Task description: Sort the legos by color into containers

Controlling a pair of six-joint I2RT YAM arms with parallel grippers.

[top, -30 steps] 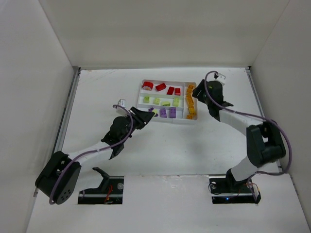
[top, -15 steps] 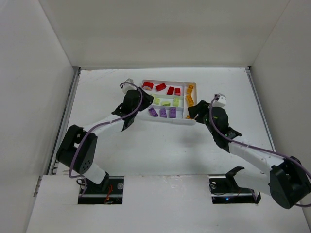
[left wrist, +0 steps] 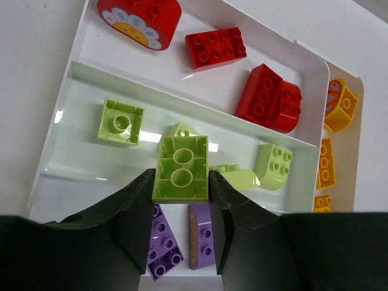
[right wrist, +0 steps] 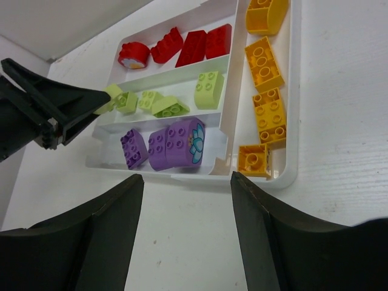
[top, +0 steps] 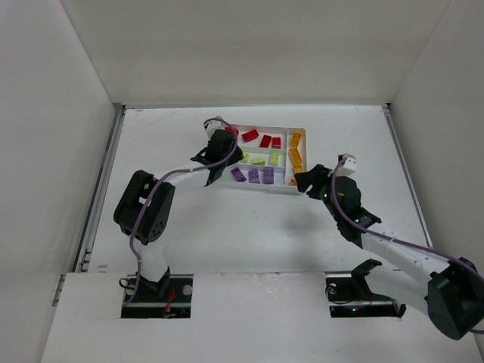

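Now my left tool (left wrist: 180, 185), clamping a lime brick (left wrist: 180, 163), has reached over the tray (left wrist: 151, 66) and its lime slot (left wrist: 79, 157), so dropping it comes next; my right tool (right wrist: 185, 182) hangs open.

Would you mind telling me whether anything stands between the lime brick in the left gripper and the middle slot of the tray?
No barrier shows. The left gripper holds the lime brick over the middle slot, but another lime piece peeks out right behind it and may sit under the drop.

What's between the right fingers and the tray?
Nothing: only bare table lies between the open right fingers and the tray's near rim, seen in the right wrist view.
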